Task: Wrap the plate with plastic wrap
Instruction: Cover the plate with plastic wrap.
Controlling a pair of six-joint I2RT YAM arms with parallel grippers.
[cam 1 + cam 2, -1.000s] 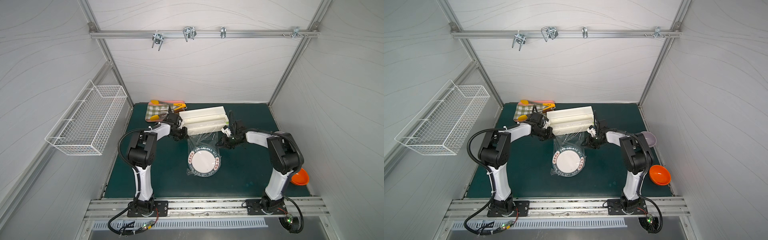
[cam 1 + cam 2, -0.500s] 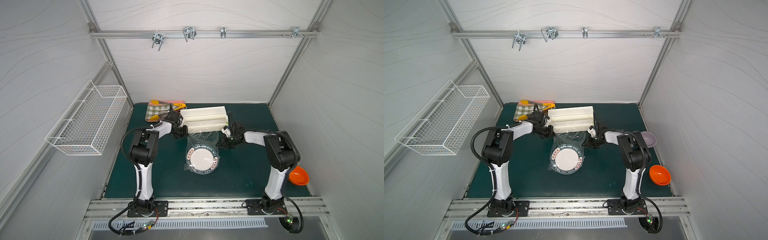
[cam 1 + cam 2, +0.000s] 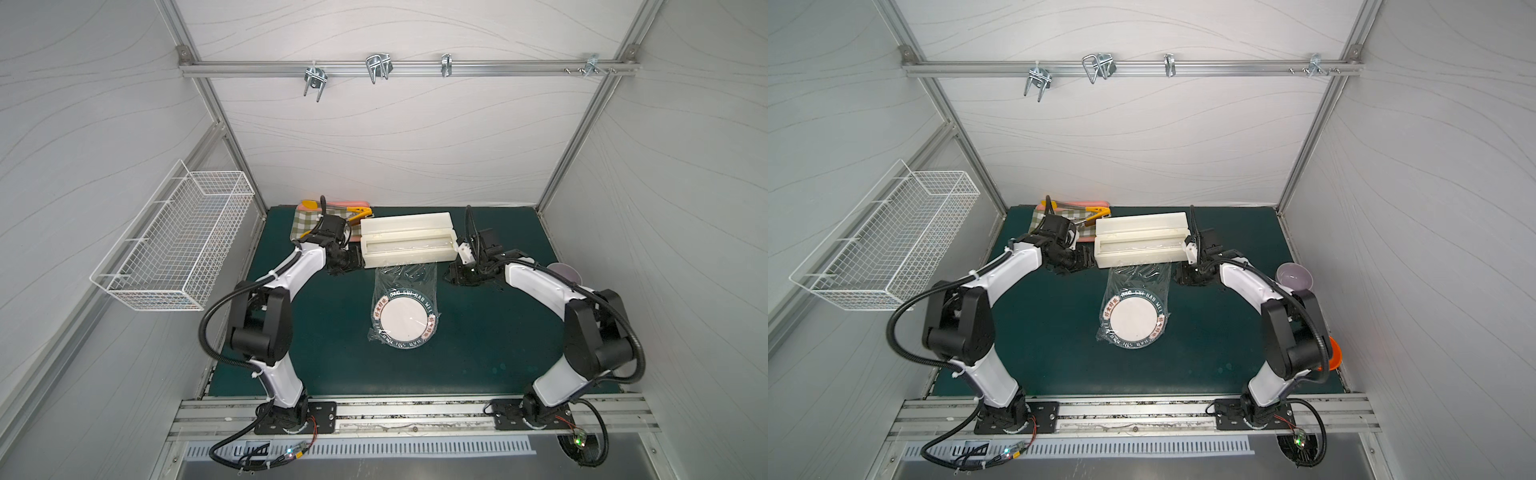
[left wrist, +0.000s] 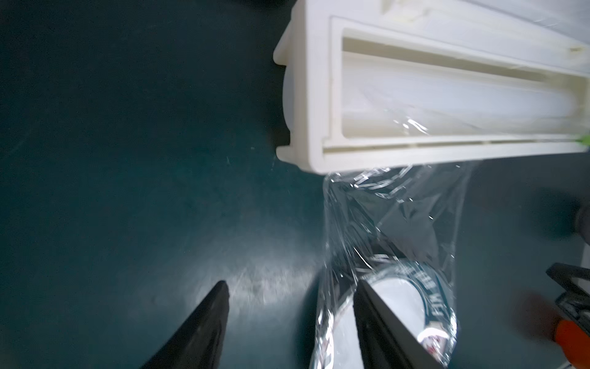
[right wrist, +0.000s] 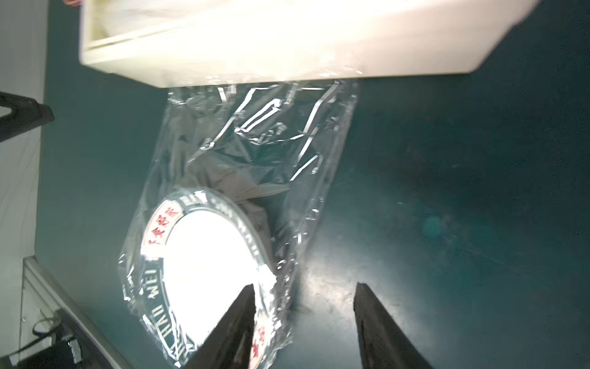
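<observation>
Plastic wrap [image 3: 405,277] is gripped by neither arm. Left gripper [image 4: 290,287]: the two dark fingers [image 4: 204,326] stand apart with bare green mat [image 4: 127,159] between them. One finger overlaps the film's edge in the left wrist view, and contact there cannot be confirmed. Right gripper [image 5: 305,287]: fingers [image 5: 380,326] likewise spread and the gap empty. One finger crosses in front of the rim of the plate [image 5: 204,265] in the right wrist view, and contact again cannot be confirmed. In both top views the left gripper sits at the left end of the white dispenser box [image 3: 405,239], touching or just beside it. The right gripper sits low over the mat just beside the box's right end. The film leaves the box's front edge and runs down the frame as a crinkled, glossy sheet, joined to the box, and drapes over most of the plate. The plate lies flat on the mat, a little below the centre of the frame, between the two arms and apart from both grippers. Further out: a checked cloth [image 3: 307,217] with yellow and orange items at the upper left of the mat, a purple bowl [image 3: 1293,276] at the mat's right edge, an orange bowl [image 3: 1334,353] lower on that edge, and a white wire basket [image 3: 174,245] on the left wall.
</observation>
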